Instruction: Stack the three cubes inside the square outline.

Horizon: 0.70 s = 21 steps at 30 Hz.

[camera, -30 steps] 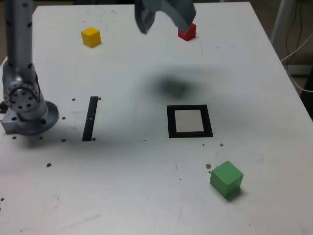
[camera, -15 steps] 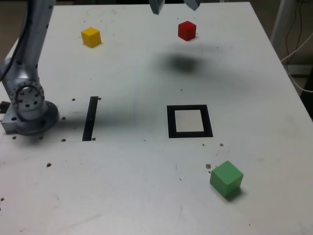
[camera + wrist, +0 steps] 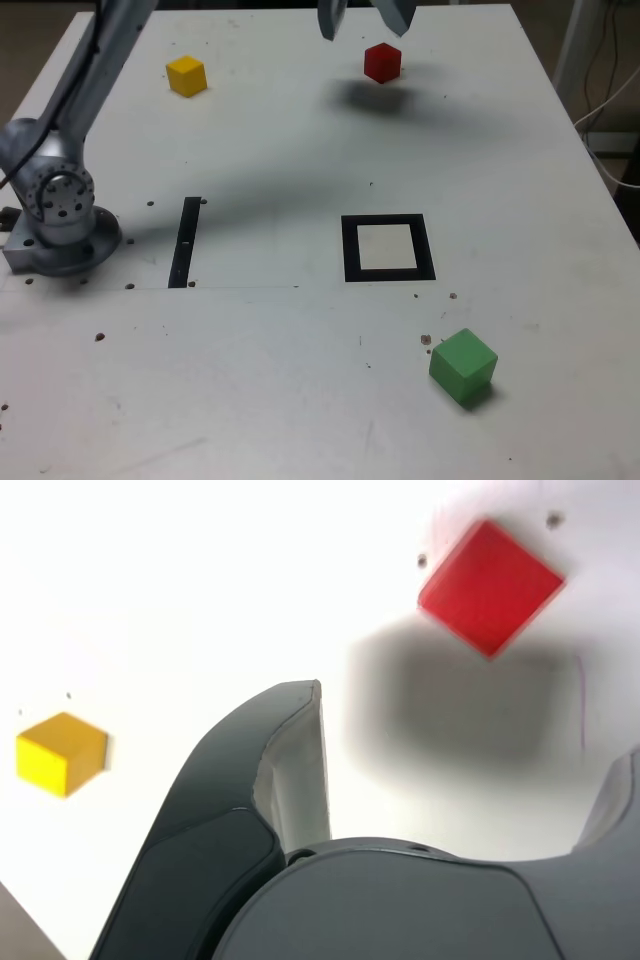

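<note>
Cubes, three, plain blocks
Red [image 3: 382, 62] and yellow [image 3: 186, 75] near bench [image 3: 270, 140] far edge; green [image 3: 463, 366], larger, near outline [image 3: 387, 247]; tool [image 3: 365, 15] spread apart, empty.

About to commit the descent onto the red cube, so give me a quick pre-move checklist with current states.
1. Gripper open and empty: ok, jaws spread wide in the wrist view.
2. Red cube clear of neighbours: ok, it stands alone.
3. Jaws lined up over the red cube: not ok, cube sits ahead of the jaws in the wrist view.
4. Square outline free for placing: ok.
5. Yellow cube and green cube out of the path: ok.
6. Height above the cube: jaws still well above it.
</note>
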Available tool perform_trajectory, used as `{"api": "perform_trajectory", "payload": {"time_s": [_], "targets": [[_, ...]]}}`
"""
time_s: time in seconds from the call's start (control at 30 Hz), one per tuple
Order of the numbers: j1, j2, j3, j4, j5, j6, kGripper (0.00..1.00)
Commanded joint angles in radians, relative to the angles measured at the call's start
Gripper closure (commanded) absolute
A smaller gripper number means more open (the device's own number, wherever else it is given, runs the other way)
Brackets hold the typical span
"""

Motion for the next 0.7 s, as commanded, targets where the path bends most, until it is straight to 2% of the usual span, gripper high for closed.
{"api": "perform_trajectory", "payload": {"time_s": [0.0,0.37,0.67], "targets": [[0.004,0.033,-0.035,0.015,-0.002,0.006,0.03],[0.021,0.168,-0.183,0.035,-0.048,0.01,0.03],[0.039,0.203,-0.216,0.036,-0.076,0.012,0.05]]}}
